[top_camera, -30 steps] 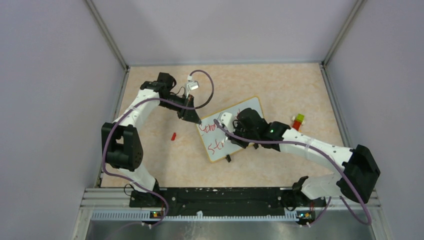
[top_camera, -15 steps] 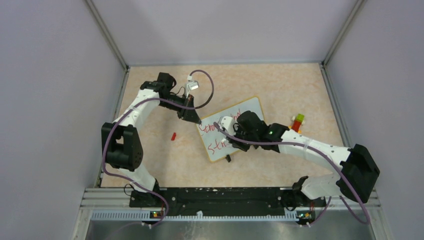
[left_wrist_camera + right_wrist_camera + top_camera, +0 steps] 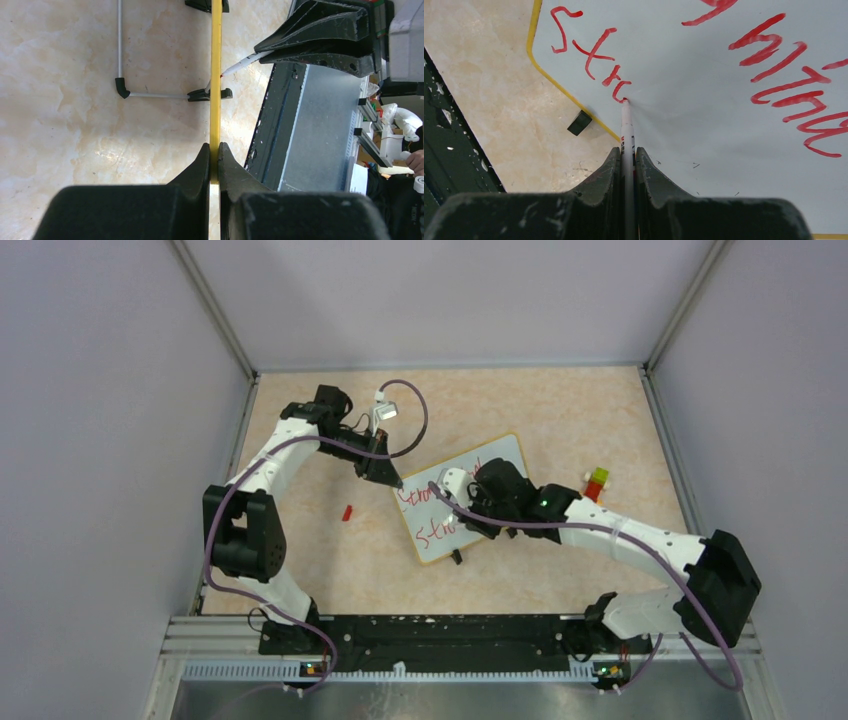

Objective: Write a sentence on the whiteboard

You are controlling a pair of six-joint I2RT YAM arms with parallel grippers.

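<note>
The whiteboard lies tilted on the table, its yellow rim seen edge-on in the left wrist view. My left gripper is shut on that rim at the board's far left corner. My right gripper is shut on a white marker, whose red tip touches the board. The sentence is red handwriting in two lines; the second line reads "Stro" up to the tip, and part of the first line shows to the right. In the top view my right wrist hides much of the sentence.
A small red marker cap lies on the table left of the board. Coloured blocks sit right of it. A black clip foot sticks out of the board's near edge. Side walls close in the table.
My right gripper has shifted slightly right with the marker over the second line. The left arm and the board have not moved.
</note>
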